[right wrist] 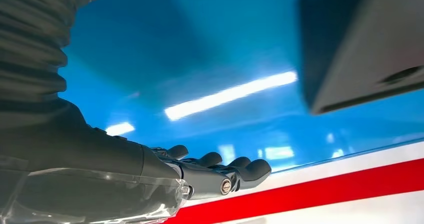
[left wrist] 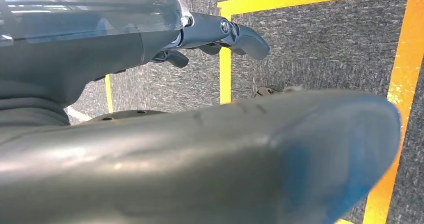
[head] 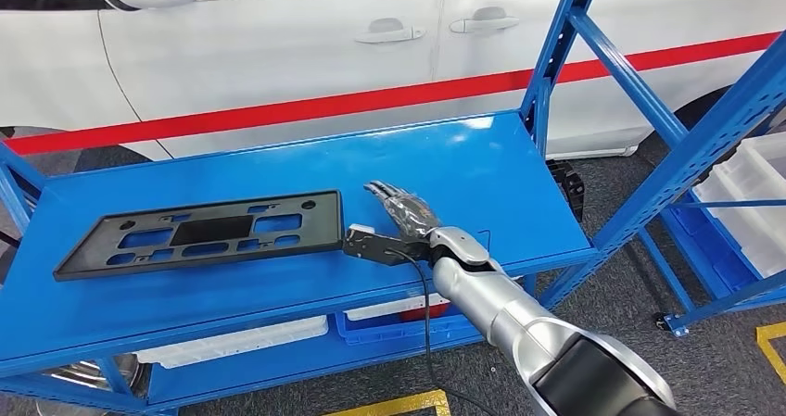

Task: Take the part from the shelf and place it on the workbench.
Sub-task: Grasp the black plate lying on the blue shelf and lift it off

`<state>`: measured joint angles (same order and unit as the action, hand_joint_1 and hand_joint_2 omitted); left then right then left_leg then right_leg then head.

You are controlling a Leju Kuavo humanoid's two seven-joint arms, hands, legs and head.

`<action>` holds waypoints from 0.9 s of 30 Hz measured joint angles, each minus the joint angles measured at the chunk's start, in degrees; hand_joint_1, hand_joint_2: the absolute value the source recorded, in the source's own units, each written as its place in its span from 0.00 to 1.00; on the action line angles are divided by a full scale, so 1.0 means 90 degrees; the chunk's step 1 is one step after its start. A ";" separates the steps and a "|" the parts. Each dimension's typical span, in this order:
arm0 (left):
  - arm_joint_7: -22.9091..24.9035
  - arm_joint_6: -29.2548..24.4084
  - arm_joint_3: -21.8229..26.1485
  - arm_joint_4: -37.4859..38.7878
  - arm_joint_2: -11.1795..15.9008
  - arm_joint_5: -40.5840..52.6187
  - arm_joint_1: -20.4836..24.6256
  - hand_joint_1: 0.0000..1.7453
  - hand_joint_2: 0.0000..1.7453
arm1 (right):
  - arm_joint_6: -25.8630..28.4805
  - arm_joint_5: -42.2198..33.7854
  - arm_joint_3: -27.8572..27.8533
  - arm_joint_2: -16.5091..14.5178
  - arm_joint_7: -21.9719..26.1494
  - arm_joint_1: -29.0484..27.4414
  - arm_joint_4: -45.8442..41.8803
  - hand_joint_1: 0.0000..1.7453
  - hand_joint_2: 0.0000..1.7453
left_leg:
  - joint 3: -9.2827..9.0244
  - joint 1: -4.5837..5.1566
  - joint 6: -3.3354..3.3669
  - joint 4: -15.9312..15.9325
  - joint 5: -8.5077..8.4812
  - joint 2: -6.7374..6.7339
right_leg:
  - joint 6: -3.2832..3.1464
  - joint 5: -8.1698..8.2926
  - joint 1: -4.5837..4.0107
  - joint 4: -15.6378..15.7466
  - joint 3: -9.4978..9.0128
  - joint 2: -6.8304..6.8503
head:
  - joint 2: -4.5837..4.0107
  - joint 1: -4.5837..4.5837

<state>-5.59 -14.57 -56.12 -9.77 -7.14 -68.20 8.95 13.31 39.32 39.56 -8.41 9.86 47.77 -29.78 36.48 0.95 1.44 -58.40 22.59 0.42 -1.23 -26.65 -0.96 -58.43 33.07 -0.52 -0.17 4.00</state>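
The part [head: 199,233] is a flat black rectangular frame with several cut-outs, lying on the blue shelf top [head: 463,166] towards its left. My right hand [head: 403,214] hovers low over the shelf just right of the part, fingers stretched forward and apart, the wrist camera's bracket pointing at the part's right end. It holds nothing. The right wrist view shows the same hand [right wrist: 215,171] over the glossy blue surface, with a corner of the part [right wrist: 360,49] close by. My left hand [left wrist: 220,34] hangs over the floor, empty, fingers loosely extended.
A white car [head: 278,64] with a red stripe stands right behind the shelf. Blue uprights [head: 556,55] and a slanted brace [head: 714,138] rise at the shelf's right end. White bins [head: 751,194] sit further right, more bins [head: 399,309] on the lower level. Yellow tape [left wrist: 400,84] marks the grey floor.
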 joint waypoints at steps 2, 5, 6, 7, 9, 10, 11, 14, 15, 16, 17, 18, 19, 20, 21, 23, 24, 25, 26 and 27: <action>0.0030 -0.0012 -0.0001 0.0000 -0.0001 -0.0003 0.0009 0.00 0.00 | -0.0043 0.0008 0.0036 -0.0113 -0.0012 0.0046 0.0004 0.00 1.00 | 0.0000 0.0000 0.0000 0.0001 0.0000 0.0000 | -0.0001 -0.0001 0.0000 0.0000 0.0000 0.0000 | 0.0000 0.0000; 0.0079 -0.0050 -0.0001 0.0000 -0.0001 -0.0015 0.0007 0.00 0.00 | -0.0109 -0.0001 0.0074 -0.0235 0.0011 0.0129 0.0019 0.00 1.00 | 0.0001 0.0000 0.0000 0.0001 0.0000 0.0000 | -0.0001 -0.0001 0.0001 0.0000 0.0000 0.0001 | 0.0000 0.0000; 0.0091 -0.0069 -0.0001 0.0000 -0.0001 -0.0020 0.0003 0.00 0.00 | -0.0130 -0.0015 0.0084 -0.0267 0.0029 0.0158 0.0033 0.00 1.00 | 0.0001 0.0000 0.0000 0.0001 0.0000 0.0000 | -0.0001 -0.0001 0.0001 0.0000 -0.0001 0.0001 | 0.0000 0.0000; 0.0097 -0.0090 -0.0001 0.0000 -0.0001 -0.0024 -0.0003 0.00 0.00 | -0.0144 -0.0037 0.0095 -0.0292 0.0046 0.0186 0.0056 0.00 1.00 | 0.0001 0.0001 0.0000 0.0001 0.0000 0.0000 | -0.0001 -0.0001 0.0002 0.0001 -0.0001 0.0002 | 0.0000 0.0000; 0.0100 -0.0123 -0.0001 0.0000 -0.0001 -0.0030 -0.0018 0.00 0.00 | -0.0155 -0.0086 0.0116 -0.0337 0.0075 0.0238 0.0120 0.00 1.00 | 0.0001 0.0001 0.0000 0.0001 0.0000 0.0001 | -0.0001 -0.0001 0.0002 0.0001 -0.0002 0.0003 | 0.0000 0.0000; 0.0100 -0.0133 -0.0001 0.0000 0.0000 -0.0032 -0.0026 0.00 0.00 | -0.0158 -0.0112 0.0123 -0.0355 0.0085 0.0259 0.0157 0.00 1.00 | 0.0001 0.0001 0.0000 0.0001 0.0000 0.0001 | -0.0001 -0.0001 0.0003 0.0001 -0.0002 0.0003 | 0.0000 0.0000; 0.0100 -0.0138 -0.0001 0.0000 0.0001 -0.0033 -0.0032 0.00 0.00 | -0.0161 -0.0132 0.0127 -0.0372 0.0093 0.0274 0.0191 0.00 1.00 | 0.0001 0.0001 0.0000 0.0001 0.0000 0.0001 | -0.0001 -0.0001 0.0003 0.0001 -0.0002 0.0003 | 0.0000 0.0000; 0.0101 -0.0147 -0.0001 0.0000 0.0002 -0.0035 -0.0043 0.00 0.00 | -0.0170 -0.0169 0.0131 -0.0413 0.0103 0.0298 0.0275 0.00 1.00 | 0.0001 0.0002 0.0001 0.0000 0.0000 0.0002 | -0.0001 -0.0001 0.0003 0.0001 -0.0002 0.0004 | 0.0000 0.0000; 0.0103 -0.0147 -0.0001 0.0000 0.0002 -0.0036 -0.0044 0.00 0.00 | -0.0172 -0.0171 0.0132 -0.0422 0.0105 0.0301 0.0298 0.00 1.00 | 0.0001 0.0002 0.0001 0.0000 0.0000 0.0002 | -0.0001 -0.0001 0.0003 0.0001 -0.0002 0.0004 | 0.0000 0.0000; 0.0104 -0.0148 -0.0001 0.0000 0.0002 -0.0035 -0.0044 0.00 0.00 | -0.0171 -0.0174 0.0133 -0.0429 0.0104 0.0304 0.0320 0.00 1.00 | 0.0001 0.0002 0.0001 0.0000 0.0000 0.0002 | -0.0001 -0.0001 0.0003 0.0001 -0.0002 0.0004 | 0.0000 0.0000; 0.0105 -0.0149 -0.0001 0.0000 0.0002 -0.0032 -0.0044 0.00 0.00 | -0.0165 -0.0179 0.0135 -0.0433 0.0101 0.0305 0.0341 0.00 1.00 | 0.0001 0.0002 0.0001 0.0000 0.0000 0.0002 | -0.0001 -0.0001 0.0003 0.0002 -0.0002 0.0004 | 0.0000 0.0000; 0.0106 -0.0148 -0.0001 0.0000 0.0002 -0.0029 -0.0042 0.00 0.00 | -0.0155 -0.0184 0.0135 -0.0435 0.0094 0.0305 0.0361 0.00 1.00 | 0.0001 0.0002 0.0001 0.0000 0.0000 0.0002 | -0.0001 -0.0001 0.0003 0.0002 -0.0002 0.0004 | 0.0000 0.0000; 0.0106 -0.0148 -0.0001 0.0000 0.0002 -0.0024 -0.0039 0.00 0.00 | -0.0142 -0.0191 0.0136 -0.0436 0.0086 0.0303 0.0381 0.00 1.00 | 0.0001 0.0002 0.0001 0.0000 0.0000 0.0002 | -0.0001 -0.0001 0.0003 0.0001 -0.0001 0.0004 | 0.0000 0.0000; 0.0107 -0.0145 -0.0001 0.0000 0.0002 -0.0017 -0.0035 0.00 0.00 | -0.0130 -0.0200 0.0136 -0.0437 0.0080 0.0302 0.0402 0.00 1.00 | 0.0001 0.0002 0.0000 0.0000 0.0000 0.0002 | -0.0001 -0.0001 0.0003 0.0001 -0.0001 0.0004 | 0.0000 0.0000; 0.0109 -0.0140 -0.0001 0.0000 0.0002 -0.0011 -0.0028 0.00 0.00 | -0.0123 -0.0216 0.0136 -0.0437 0.0078 0.0300 0.0421 0.00 1.00 | 0.0001 0.0002 0.0000 0.0000 0.0000 0.0002 | -0.0001 -0.0001 0.0003 0.0001 -0.0001 0.0004 | 0.0000 0.0000; 0.0122 -0.0130 -0.0002 0.0000 0.0002 0.0005 -0.0009 0.00 0.00 | -0.0125 -0.0283 0.0136 -0.0437 0.0115 0.0299 0.0457 0.00 1.00 | 0.0000 0.0002 0.0000 0.0000 0.0000 0.0002 | -0.0001 -0.0001 0.0003 0.0001 -0.0001 0.0004 | 0.0000 0.0000; 0.0132 -0.0126 -0.0004 0.0000 0.0002 0.0016 0.0003 0.00 0.00 | -0.0131 -0.0325 0.0136 -0.0438 0.0146 0.0298 0.0470 0.00 1.00 | 0.0000 0.0002 0.0000 0.0000 0.0000 0.0002 | -0.0001 -0.0001 0.0003 0.0001 -0.0001 0.0004 | 0.0000 0.0000; 0.0144 -0.0123 -0.0007 0.0000 0.0002 0.0026 0.0015 0.00 0.00 | -0.0137 -0.0362 0.0136 -0.0439 0.0180 0.0298 0.0480 0.00 1.00 | 0.0000 0.0002 0.0000 0.0000 0.0000 0.0002 | -0.0001 -0.0001 0.0003 0.0001 -0.0001 0.0004 | 0.0000 0.0000; 0.0154 -0.0121 -0.0010 0.0000 0.0002 0.0034 0.0027 0.00 0.00 | -0.0141 -0.0389 0.0136 -0.0442 0.0207 0.0298 0.0487 0.00 1.00 | 0.0000 0.0001 0.0000 0.0000 0.0000 0.0002 | -0.0001 -0.0001 0.0003 0.0001 -0.0001 0.0004 | 0.0000 0.0000; 0.0161 -0.0120 -0.0013 0.0000 0.0002 0.0038 0.0037 0.00 0.00 | -0.0145 -0.0403 0.0136 -0.0446 0.0224 0.0298 0.0489 0.00 1.00 | 0.0001 0.0001 0.0000 0.0000 0.0000 0.0002 | -0.0001 -0.0001 0.0002 0.0001 -0.0001 0.0004 | 0.0000 0.0000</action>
<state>-4.15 -15.65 -56.24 -9.77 -7.13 -67.86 9.28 12.01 35.69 40.79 -12.43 11.87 50.46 -25.38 36.48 0.96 1.45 -58.40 22.59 0.44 -1.23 -26.66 -0.94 -58.42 33.06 -0.48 -0.17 4.00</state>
